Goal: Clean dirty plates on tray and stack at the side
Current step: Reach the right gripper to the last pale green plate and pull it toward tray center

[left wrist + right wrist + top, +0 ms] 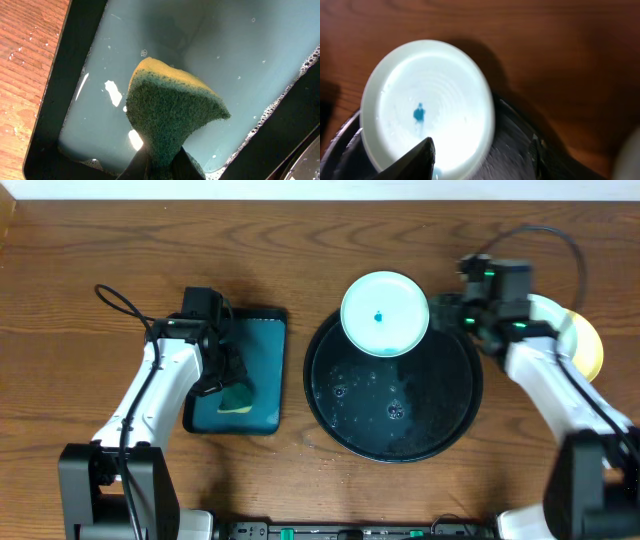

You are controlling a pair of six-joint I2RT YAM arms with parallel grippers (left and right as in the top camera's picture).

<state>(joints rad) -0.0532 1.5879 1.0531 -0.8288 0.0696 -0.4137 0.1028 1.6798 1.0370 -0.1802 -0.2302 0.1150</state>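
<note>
Brown wood with a strong grain fills the table (100,240) from edge to edge, and a pale strip runs along its far side. We see water droplets scattered on the wood just beside the teal tray (265,360), which holds cloudy water with bubbles along its dark rim. Over that tray the left gripper (160,167) is clenched on the narrow end of a sponge (172,115) – green scouring face toward the wrist camera, yellow layer behind. To the right lies the round black tray (400,420), glossy and beaded with water. A mint plate (385,313) sits at its far edge, overlapping the rim and partly over the bare wood, with a small blue smudge (419,114) at its centre. The right gripper (481,147) stands at the plate's right edge with its fingers partly open – one over the plate, the other over the black tray – grasping nothing. A yellow plate (588,350) lies on the wood at the far right, partly hidden under the right arm.
</note>
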